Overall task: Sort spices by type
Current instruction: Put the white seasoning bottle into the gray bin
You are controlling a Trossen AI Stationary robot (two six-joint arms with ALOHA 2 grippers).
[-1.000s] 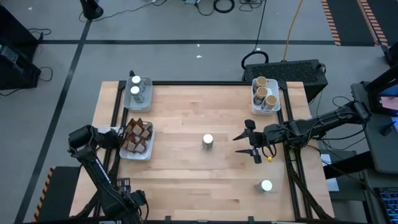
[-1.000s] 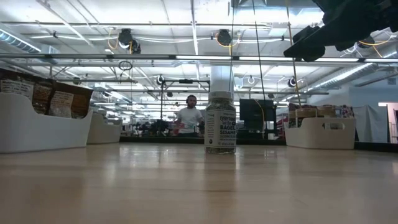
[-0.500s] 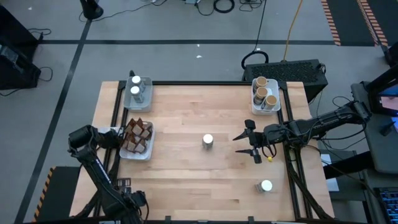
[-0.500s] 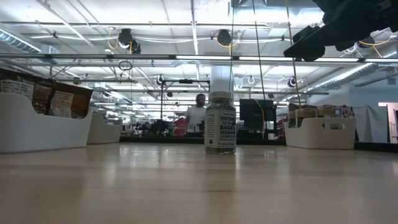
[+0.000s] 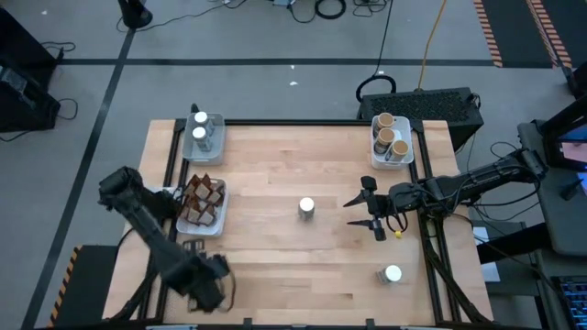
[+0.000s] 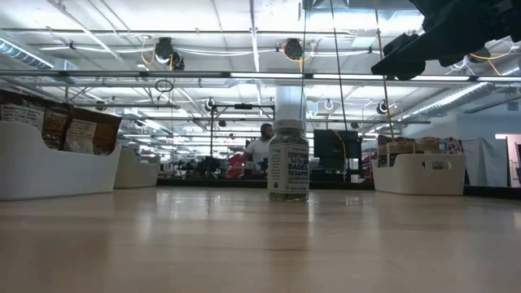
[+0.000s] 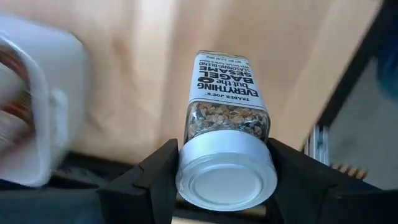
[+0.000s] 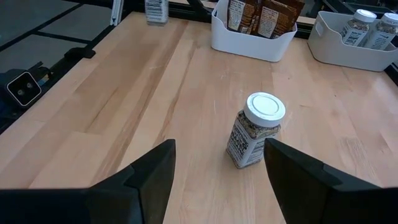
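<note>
My left gripper [image 5: 207, 279] hangs over the table's near left corner, shut on a white-lidded spice jar [image 7: 225, 106]. A second white-lidded jar [image 5: 306, 207] stands upright at the table's middle, and a third [image 5: 393, 273] stands near the right front corner. My right gripper [image 5: 353, 213] hovers open to the right of the middle jar [image 8: 256, 130], with nothing between its fingers. White trays hold the sorted spices: brown packets [image 5: 202, 203] at the left edge, white-lidded jars [image 5: 204, 133] at the far left, cork-topped jars [image 5: 392, 139] at the far right. My left gripper pinches the jar's white lid [image 7: 186, 171] between its two fingers [image 7: 158, 174], one on each side of the lid's rim. The fingers come from above, pointing down. The jar hangs upright below them, its label side in view over the wood.
The tray of brown packets [image 7: 37, 99] lies close beside the held jar. The table's black frame rail [image 7: 348, 81] runs along the other side. Bare wood stretches between the middle jar and the near edge [image 5: 293, 284].
My left gripper has risen and swung from the table's near left corner toward the right and a little farther in. My right arm has kept still.
</note>
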